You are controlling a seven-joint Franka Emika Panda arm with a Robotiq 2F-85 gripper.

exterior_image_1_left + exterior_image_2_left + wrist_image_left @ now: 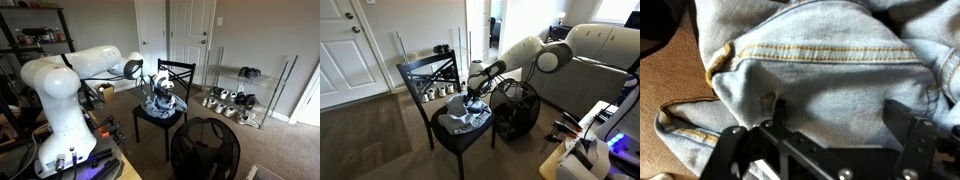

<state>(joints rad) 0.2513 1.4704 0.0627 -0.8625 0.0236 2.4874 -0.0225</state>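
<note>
A pair of light blue jeans with orange stitching fills the wrist view. They lie bunched on the seat of a black chair, seen as a pale heap in both exterior views. My gripper hangs just above the denim, jaws wide open, one black finger on each side and only cloth showing between them. In an exterior view the gripper points down onto the heap of jeans. Whether the fingertips touch the cloth is unclear.
A black mesh hamper stands beside the chair, also seen as the hamper. A wire shoe rack with several shoes lines the wall. White doors stand behind. Brown carpet surrounds the chair.
</note>
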